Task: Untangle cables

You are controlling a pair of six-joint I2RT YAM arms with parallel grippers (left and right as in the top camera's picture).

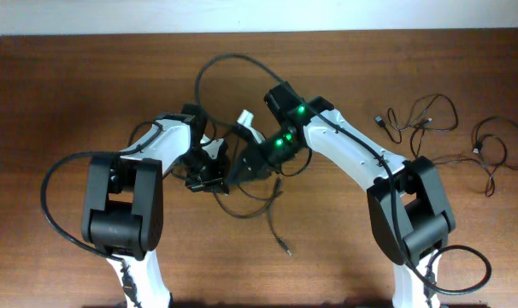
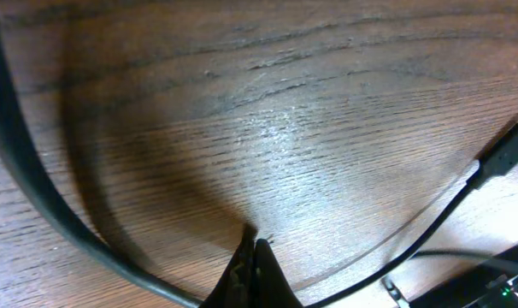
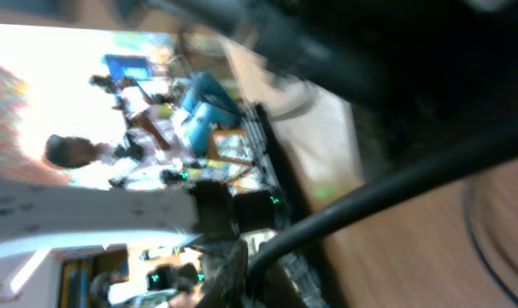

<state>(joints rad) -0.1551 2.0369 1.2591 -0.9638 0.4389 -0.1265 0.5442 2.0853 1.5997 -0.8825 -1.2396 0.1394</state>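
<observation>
A tangle of thin black cables (image 1: pixel 242 198) lies at the table's middle. A loose end (image 1: pixel 281 243) trails toward the front. Both grippers meet over the tangle. My left gripper (image 1: pixel 209 176) is shut, its fingertips (image 2: pixel 256 250) pressed together just over the wood with nothing visible between them. A black cable (image 2: pixel 37 188) curves past it on the left, and a thin cable with a plug (image 2: pixel 503 157) runs on the right. My right gripper (image 3: pixel 255 267) is shut on a black cable (image 3: pixel 370 201), which rises up and to the right from its jaws.
Two separate black cables lie apart at the right of the table, one in loose loops (image 1: pixel 423 116) and one near the right edge (image 1: pixel 497 151). A small white piece (image 1: pixel 244 119) sits on my right gripper.
</observation>
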